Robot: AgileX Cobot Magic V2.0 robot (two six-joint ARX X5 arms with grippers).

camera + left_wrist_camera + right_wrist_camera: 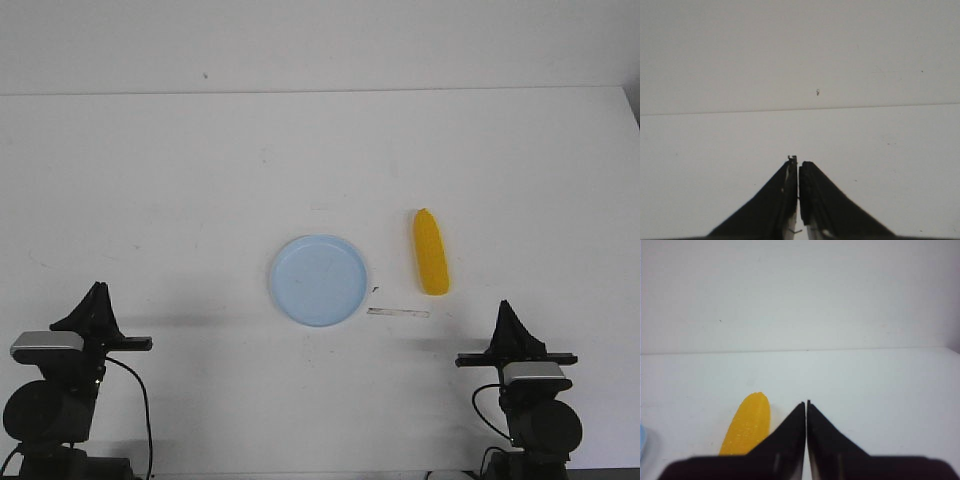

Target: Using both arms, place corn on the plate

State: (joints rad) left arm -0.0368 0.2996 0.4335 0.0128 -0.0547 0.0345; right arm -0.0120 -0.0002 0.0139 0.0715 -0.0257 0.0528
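The yellow corn (431,252) lies on the white table, lengthwise front to back, just right of the pale blue plate (318,280). My right gripper (510,318) is shut and empty near the table's front right, a little in front and right of the corn. In the right wrist view the corn (746,426) lies beside my shut right gripper (806,403), and a sliver of the plate (642,440) shows at the edge. My left gripper (97,298) is shut and empty at the front left, far from the plate. The left wrist view shows only my shut left gripper (798,161) over bare table.
A thin pale strip (398,313) lies on the table just in front of the gap between plate and corn. The table's far edge (320,92) meets a white wall. The right table edge (632,110) shows at the far right.
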